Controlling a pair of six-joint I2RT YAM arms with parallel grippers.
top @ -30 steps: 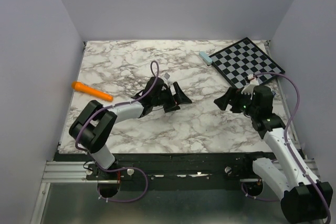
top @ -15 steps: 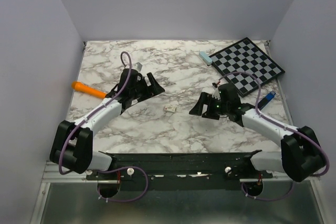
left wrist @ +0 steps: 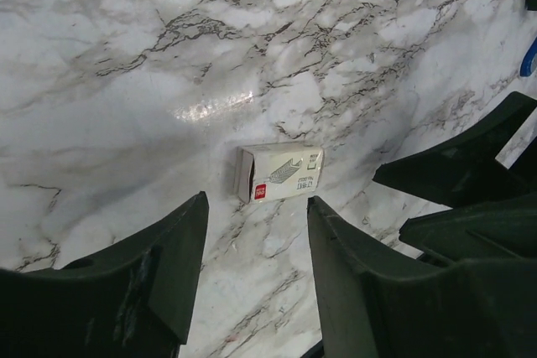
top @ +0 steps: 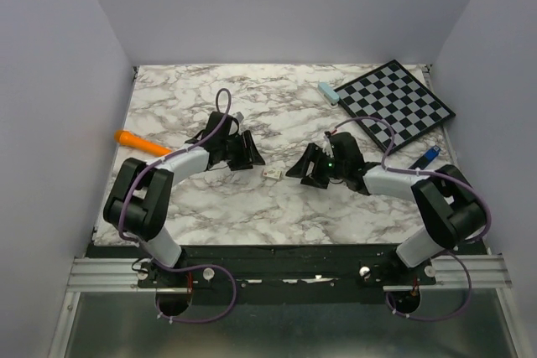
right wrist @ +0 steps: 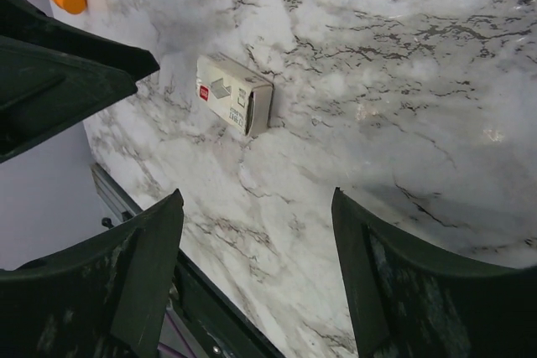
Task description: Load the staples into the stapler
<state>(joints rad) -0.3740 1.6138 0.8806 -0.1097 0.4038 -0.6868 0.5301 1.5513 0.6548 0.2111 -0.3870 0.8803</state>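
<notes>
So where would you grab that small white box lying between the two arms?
Probably across its two long side walls, coming straight down. The small white box lies flat on the marble table, printed face up, so only its thin sides give opposing surfaces, and that span is narrower.

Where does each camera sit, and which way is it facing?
Top external: above and behind the arm bases, looking down on the marble table; both arms show.
Left wrist: above the staples box, looking down; left end effector shows below it.
Right wrist: looking down at the box; right end effector shows.
Shared: both wrist views hold the staples box.
</notes>
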